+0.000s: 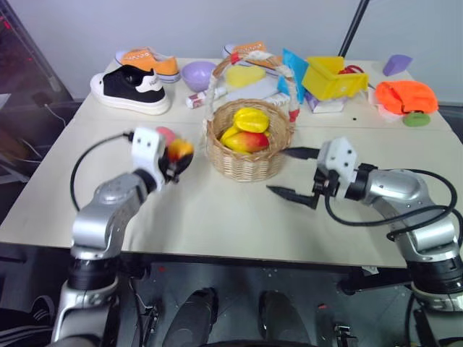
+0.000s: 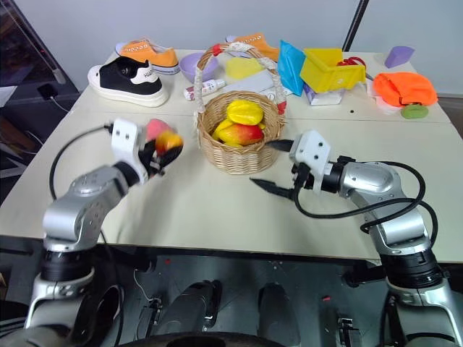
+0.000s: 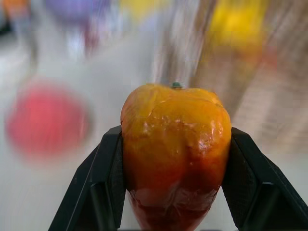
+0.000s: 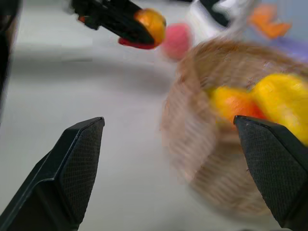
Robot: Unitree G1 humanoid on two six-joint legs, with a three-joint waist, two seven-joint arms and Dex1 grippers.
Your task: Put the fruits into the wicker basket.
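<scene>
The red-orange-yellow oval fruit sits pinched in my left hand, lifted off the counter, left of the wicker basket. The pink peach lies on the counter just behind it. The yellow starfruit and red-yellow mango rest inside the basket, touching.

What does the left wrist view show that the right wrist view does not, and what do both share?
Left wrist view alone: a close look at the red-orange-yellow fruit clamped between the left gripper fingers, with its small green stem tip on top.

Right wrist view alone: the open right gripper, its fingers set wide apart, and the inside of the wicker basket with the mango and yellow starfruit already in it.

Both: the held fruit, the pink peach lying on the table beyond it, and the basket's blurred weave.
</scene>
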